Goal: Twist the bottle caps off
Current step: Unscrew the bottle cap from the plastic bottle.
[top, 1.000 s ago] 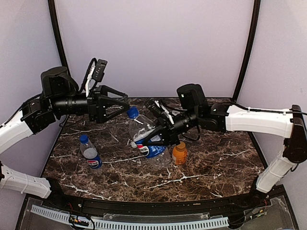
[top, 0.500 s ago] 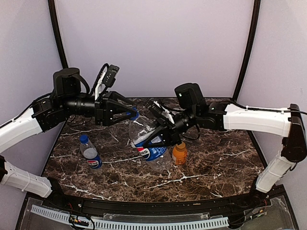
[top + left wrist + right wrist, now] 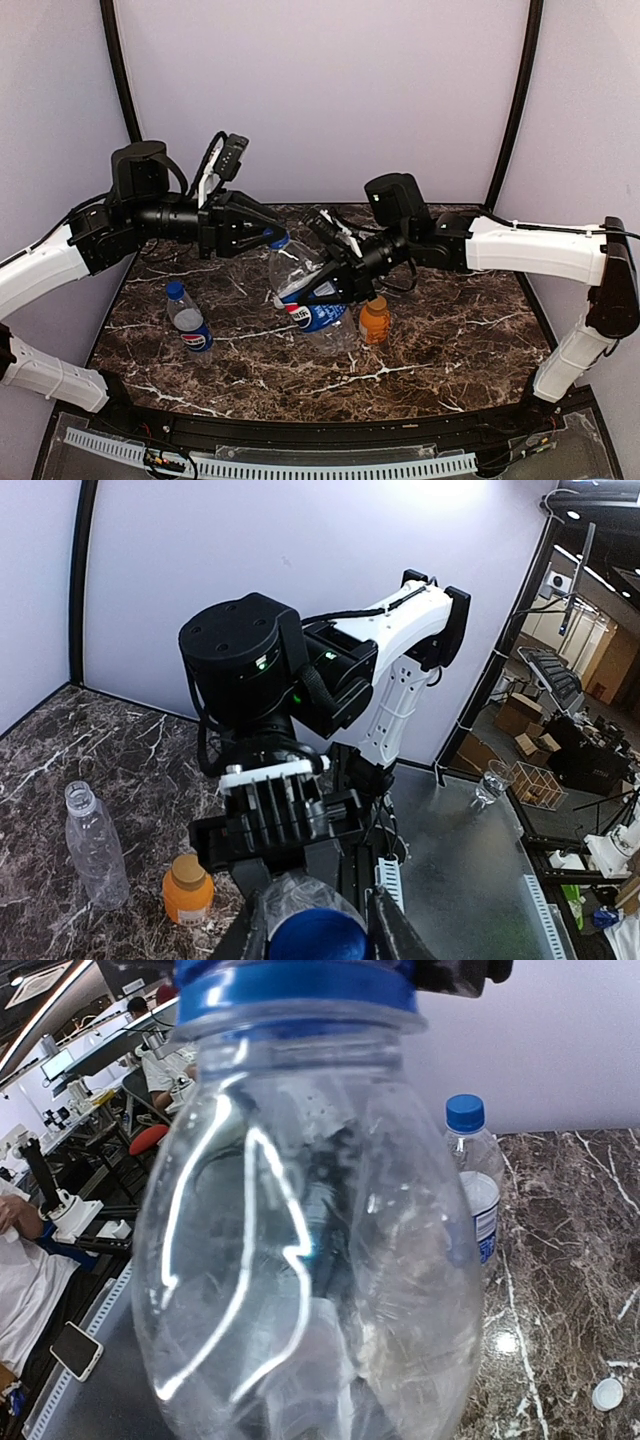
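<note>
L end effector (image 3: 274,238) closed, pinching blue cap (image 3: 318,938)

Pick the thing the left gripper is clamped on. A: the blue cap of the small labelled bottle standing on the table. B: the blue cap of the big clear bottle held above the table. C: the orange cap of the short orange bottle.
B: the left gripper is shut on the round blue plastic cap of the large clear plastic bottle, whose body the right gripper holds.
</note>
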Controlling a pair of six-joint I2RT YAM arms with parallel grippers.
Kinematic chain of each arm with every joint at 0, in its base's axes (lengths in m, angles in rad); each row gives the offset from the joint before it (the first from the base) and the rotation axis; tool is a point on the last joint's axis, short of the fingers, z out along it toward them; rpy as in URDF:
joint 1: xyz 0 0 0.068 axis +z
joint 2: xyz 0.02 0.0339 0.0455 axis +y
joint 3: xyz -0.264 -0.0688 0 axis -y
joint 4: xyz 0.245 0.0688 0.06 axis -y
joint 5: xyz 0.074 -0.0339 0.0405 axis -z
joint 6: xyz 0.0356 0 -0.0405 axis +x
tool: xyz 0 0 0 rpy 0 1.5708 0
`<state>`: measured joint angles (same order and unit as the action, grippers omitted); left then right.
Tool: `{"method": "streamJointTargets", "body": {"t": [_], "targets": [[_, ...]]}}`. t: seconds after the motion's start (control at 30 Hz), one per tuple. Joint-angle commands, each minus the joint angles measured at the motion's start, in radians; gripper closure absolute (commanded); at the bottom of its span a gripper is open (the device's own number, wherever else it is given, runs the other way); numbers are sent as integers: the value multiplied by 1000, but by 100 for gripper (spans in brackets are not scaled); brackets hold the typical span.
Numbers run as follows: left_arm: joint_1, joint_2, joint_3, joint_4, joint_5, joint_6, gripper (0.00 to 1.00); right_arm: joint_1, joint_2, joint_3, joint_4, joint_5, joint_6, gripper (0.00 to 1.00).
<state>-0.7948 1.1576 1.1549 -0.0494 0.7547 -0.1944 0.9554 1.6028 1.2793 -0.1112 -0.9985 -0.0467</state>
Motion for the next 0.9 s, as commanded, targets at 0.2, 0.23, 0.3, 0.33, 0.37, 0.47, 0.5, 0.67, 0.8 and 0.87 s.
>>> {"method": "streamJointTargets", "body": {"t": [0.2, 0.23, 0.3, 0.33, 0.37, 0.47, 0.5, 0.67, 0.8, 0.87], "targets": [[-4, 40, 22, -34, -323, -199, 90, -4, -31, 24, 3, 496, 68, 94], [-5, 46, 40, -48, -359, -218, 90, -3, -33, 20, 14, 547, 90, 94], [-6, 58, 63, -105, -477, -275, 90, 2, -39, 10, 41, 636, 124, 94], [-7, 61, 65, -123, -533, -313, 90, 5, -41, 4, 52, 675, 137, 94], [-7, 61, 61, -124, -562, -329, 90, 10, -44, -4, 63, 713, 142, 94], [-7, 65, 48, -93, -563, -370, 81, 23, -52, -19, 78, 766, 140, 94], [-7, 67, 44, -79, -550, -366, 72, 23, -53, -23, 79, 751, 136, 94], [-7, 50, 15, -1, -445, -256, 41, 22, -53, -28, 56, 592, 71, 94], [-6, 10, 15, 3, -355, -152, 23, 17, -64, -41, 49, 425, 27, 94], [-5, -17, 9, 1, -309, -105, 19, 12, -67, -43, 43, 329, 12, 94]]}}
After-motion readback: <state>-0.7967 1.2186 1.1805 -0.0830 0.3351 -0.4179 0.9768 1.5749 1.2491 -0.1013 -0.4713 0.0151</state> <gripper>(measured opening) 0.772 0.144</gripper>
